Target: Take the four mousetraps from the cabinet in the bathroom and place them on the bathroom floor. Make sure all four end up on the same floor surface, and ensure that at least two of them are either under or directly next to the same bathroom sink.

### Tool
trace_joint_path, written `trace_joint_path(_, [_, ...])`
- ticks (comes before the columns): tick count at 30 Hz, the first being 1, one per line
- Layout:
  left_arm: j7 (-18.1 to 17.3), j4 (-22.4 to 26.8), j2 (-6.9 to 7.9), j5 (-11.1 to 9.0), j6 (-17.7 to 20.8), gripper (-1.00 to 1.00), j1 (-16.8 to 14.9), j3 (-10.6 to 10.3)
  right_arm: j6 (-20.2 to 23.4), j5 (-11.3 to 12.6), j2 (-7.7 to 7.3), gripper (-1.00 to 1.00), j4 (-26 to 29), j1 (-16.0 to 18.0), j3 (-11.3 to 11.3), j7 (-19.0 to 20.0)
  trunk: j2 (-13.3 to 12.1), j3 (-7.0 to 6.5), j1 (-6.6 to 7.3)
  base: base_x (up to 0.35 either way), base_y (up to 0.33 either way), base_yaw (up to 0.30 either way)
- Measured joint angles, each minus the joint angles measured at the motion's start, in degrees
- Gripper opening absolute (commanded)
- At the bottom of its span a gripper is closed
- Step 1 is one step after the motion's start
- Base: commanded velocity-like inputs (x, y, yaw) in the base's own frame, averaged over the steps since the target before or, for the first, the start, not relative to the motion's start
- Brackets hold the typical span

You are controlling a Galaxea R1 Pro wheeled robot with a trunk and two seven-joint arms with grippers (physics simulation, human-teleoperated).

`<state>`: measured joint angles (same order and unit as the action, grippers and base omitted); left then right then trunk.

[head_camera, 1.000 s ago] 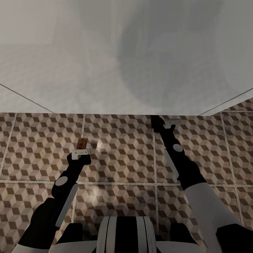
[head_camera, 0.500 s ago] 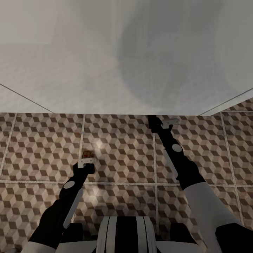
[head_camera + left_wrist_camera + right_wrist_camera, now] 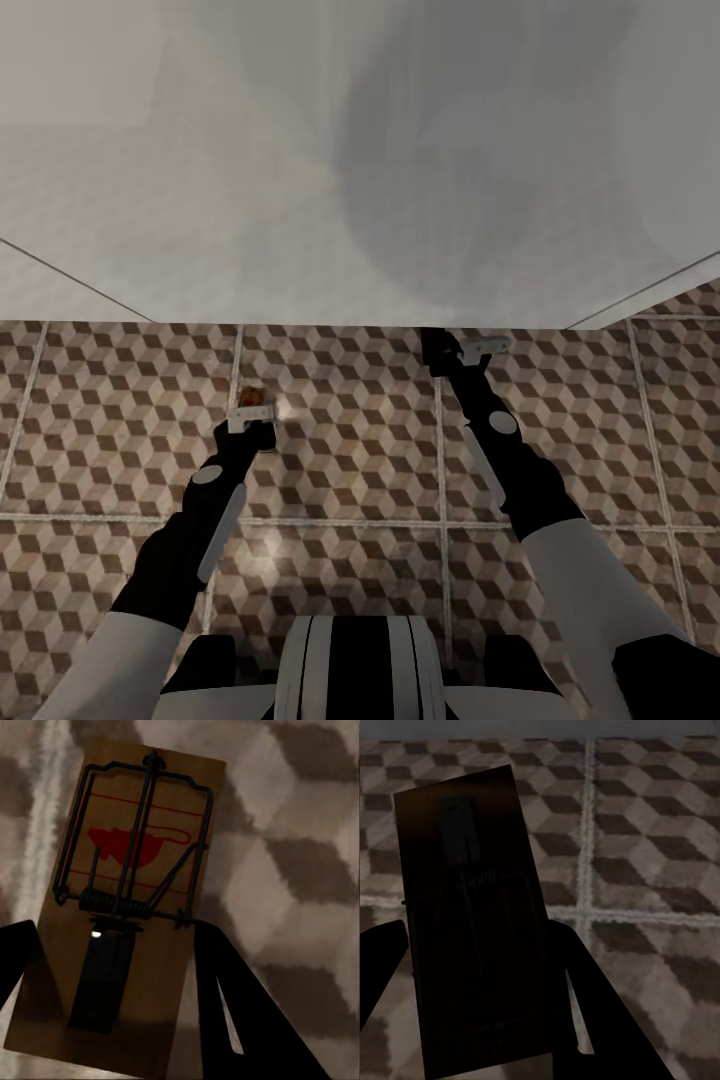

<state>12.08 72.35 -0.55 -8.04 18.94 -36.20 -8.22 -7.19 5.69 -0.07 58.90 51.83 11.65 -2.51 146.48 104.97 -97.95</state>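
Note:
My left gripper (image 3: 250, 415) is shut on a mousetrap (image 3: 257, 397), held over the cube-patterned bathroom floor (image 3: 340, 450) just in front of the white sink vanity (image 3: 300, 200). In the left wrist view the mousetrap (image 3: 139, 870), a tan board with a red mouse print and dark wire, sits between the dark fingers (image 3: 225, 1005) of the gripper (image 3: 112, 930). My right gripper (image 3: 465, 350) reaches to the vanity's front edge. Its wrist view has a second mousetrap (image 3: 472, 930), dark in shadow, clamped in the gripper (image 3: 476, 930) above the floor (image 3: 645, 832).
The vanity's pale top spans the whole upper half of the head view, its front edge overhanging the tiles. Patterned floor with thin grout lines (image 3: 440, 450) stretches left and right of both arms. My trunk (image 3: 350, 665) shows at the bottom.
The left gripper, holding its mousetrap, drew back toward me and then pushed forward again, ending nearer the vanity. The right arm has barely moved.

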Motion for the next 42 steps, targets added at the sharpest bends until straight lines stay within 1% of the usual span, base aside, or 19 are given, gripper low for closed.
trace_joint_path(3, [0.1,-0.3,0.0,0.0,0.1,-1.0,-2.4,0.0,-0.5,0.0,-0.04,-1.0,-0.2,0.0,0.0,0.0,0.0,0.0,0.0,0.0,0.0,0.0])
trace_joint_path(4, [0.1,-0.4,0.0,0.0,0.1,-1.0,-2.7,0.0,-0.6,0.0,-0.05,-1.0,-0.2,0.0,0.0,0.0,0.0,0.0,0.0,0.0,0.0,0.0])
trace_joint_path(8, [0.2,-2.5,-0.06,0.0,0.1,-1.0,-5.7,0.0,-1.1,0.0,0.03,-1.0,-0.2,0.0,0.0,0.0,0.0,0.0,0.0,0.0,0.0,0.0])
trace_joint_path(13, [0.2,-8.9,-0.09,0.0,0.1,-1.0,-11.0,0.0,-1.8,0.0,0.36,-1.0,-0.2,-0.1,0.1,0.0,0.0,0.0,0.0,0.0,0.0,0.0])
trace_joint_path(15, [0.2,-13.0,-0.1,0.0,0.0,-1.0,-13.7,0.0,-2.1,0.0,0.41,-1.0,-0.2,-0.1,0.2,0.0,0.0,0.0,0.0,0.0,0.0,0.0])
trace_joint_path(18, [0.2,-17.4,-0.13,0.0,0.0,-1.0,-15.8,0.1,-2.3,0.0,0.44,-1.0,-0.2,-0.2,0.2,0.0,0.0,0.0,0.0,0.0,0.0,0.0])
trace_joint_path(20, [0.2,-21.7,-0.33,0.0,-0.1,-1.0,-17.9,0.1,-2.4,0.0,0.45,-1.0,-0.2,-0.3,0.3,0.0,0.0,0.0,0.0,0.0,0.0,0.0])
trace_joint_path(24, [0.3,-26.7,-0.73,0.0,-0.3,-1.0,-21.0,0.2,-2.5,-0.1,0.49,-1.0,-0.2,-0.4,0.3,0.0,0.0,0.0,0.0,0.0,0.0,0.0])
trace_joint_path(26, [0.3,-27.8,-0.94,0.0,-0.3,-1.0,-21.8,0.2,-2.5,-0.1,0.51,-1.0,-0.2,-0.4,0.4,0.0,0.0,0.0,0.0,0.0,0.0,0.0])
trace_joint_path(29, [0.3,-28.4,-1.23,0.1,-0.4,-1.0,-22.6,0.1,-3.2,-0.1,0.49,-1.0,-0.2,-0.5,1.1,0.0,0.0,0.0,0.0,0.0,0.0,0.0])
trace_joint_path(32, [0.3,-28.0,-1.28,0.1,-0.8,-1.0,-22.8,0.1,-3.9,-0.1,0.47,-1.0,-0.2,-0.6,2.0,0.0,0.0,0.0,0.0,0.0,0.0,0.0])
trace_joint_path(35, [0.2,-26.1,-1.26,0.1,-1.3,-1.0,-22.9,0.1,-4.4,-0.1,0.46,-1.0,-0.2,-0.6,2.8,-0.1,0.0,0.0,0.0,0.0,0.0,0.0])
trace_joint_path(42, [0.2,-23.1,-1.25,0.1,-1.5,-1.0,-22.9,0.1,-4.5,0.0,0.47,-1.0,-0.2,-0.8,3.2,-0.1,0.0,0.0,0.0,0.0,0.0,0.0])
